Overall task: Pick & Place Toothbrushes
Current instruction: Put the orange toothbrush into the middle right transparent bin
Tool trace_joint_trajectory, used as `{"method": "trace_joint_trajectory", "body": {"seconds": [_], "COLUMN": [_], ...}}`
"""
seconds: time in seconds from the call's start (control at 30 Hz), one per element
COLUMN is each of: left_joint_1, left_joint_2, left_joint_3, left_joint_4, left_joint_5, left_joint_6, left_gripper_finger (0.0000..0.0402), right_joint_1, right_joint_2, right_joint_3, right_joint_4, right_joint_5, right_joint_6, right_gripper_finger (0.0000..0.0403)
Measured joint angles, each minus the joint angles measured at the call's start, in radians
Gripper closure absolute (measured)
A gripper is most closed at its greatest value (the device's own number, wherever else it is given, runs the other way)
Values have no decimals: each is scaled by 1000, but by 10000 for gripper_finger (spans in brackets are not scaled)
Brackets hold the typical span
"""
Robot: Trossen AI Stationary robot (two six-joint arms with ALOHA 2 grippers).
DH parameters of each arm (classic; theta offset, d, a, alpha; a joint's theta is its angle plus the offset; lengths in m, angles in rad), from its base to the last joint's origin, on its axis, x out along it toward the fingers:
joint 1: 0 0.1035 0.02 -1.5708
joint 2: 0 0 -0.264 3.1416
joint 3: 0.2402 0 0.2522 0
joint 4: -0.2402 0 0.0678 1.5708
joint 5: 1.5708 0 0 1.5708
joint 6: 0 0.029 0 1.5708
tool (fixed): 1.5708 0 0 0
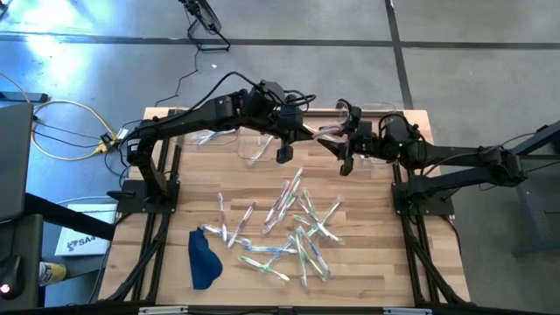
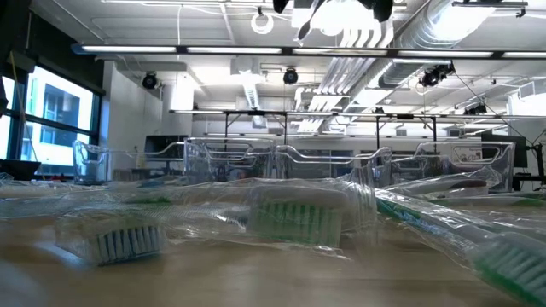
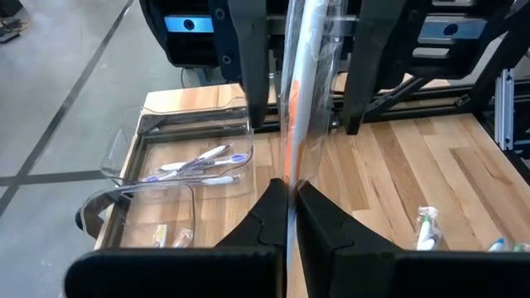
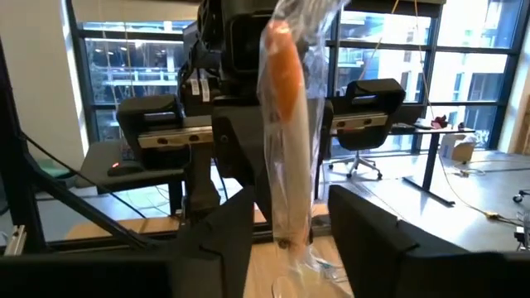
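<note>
Crinkled clear wrappers are filling the foreground of the low view, where a green-bristled brush head (image 2: pixel 294 220) is lying on the wooden table (image 1: pixel 367 276) closest to the lens, one of the loose toothbrushes (image 1: pixel 293 227) scattered across the middle of the board. Above the far part of the table the two arms are meeting over a single wrapped toothbrush with a pink-orange handle (image 3: pixel 300 91). The left gripper (image 3: pixel 287 207) is pinching it, its dark fingers pressed flat together on the lower end of the wrapper, so the brush is standing up between the fingers of the other arm. The right gripper (image 4: pixel 290 232) is standing with its fingers clearly apart on either side of the handle, with a visible gap on each side, so it looks to be holding nothing at the moment. Judging by the look of it, the brush is very light and the handle stiff, but the glossy film is slippery and loose, and a hold on the film alone is likely to let the brush slide or swing inside it. The safer place to grip is probably across the handle's middle, through the wrapper, squarely enough that the hard plastic is taking the pressure. Clear bins (image 1: pixel 254 144) are sitting at the table's far edge, and one (image 3: pixel 195 165) is already holding a few brushes. A dark blue cloth (image 1: pixel 203 258) is lying near the front left.
</note>
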State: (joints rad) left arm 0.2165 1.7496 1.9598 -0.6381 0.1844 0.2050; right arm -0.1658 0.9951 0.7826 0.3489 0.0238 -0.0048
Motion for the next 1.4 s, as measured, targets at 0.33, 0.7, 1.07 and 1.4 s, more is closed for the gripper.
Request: {"method": "trace_joint_trajectory", "body": {"seconds": [0.33,0.7,1.07,1.4], "left_joint_1": [0,0,0,0], "left_joint_2": [0,1,1,1], "left_joint_3": [0,0,-1,-1], "left_joint_4": [0,-11,-24,-14], "left_joint_5": [-2,-2,-1,-11], "left_joint_6": [0,-1,-1,3], "left_gripper_finger": [398,398,398,369], "right_joint_1": [0,0,0,0], "right_joint_2": [0,0,6,6], "right_joint_3": [0,0,0,0], "right_joint_4": [0,-24,-30,-15], "right_joint_5": [0,2,3,3], "right_joint_6": [0,0,7,8], "right_gripper_finger": [377,387,387,387]}}
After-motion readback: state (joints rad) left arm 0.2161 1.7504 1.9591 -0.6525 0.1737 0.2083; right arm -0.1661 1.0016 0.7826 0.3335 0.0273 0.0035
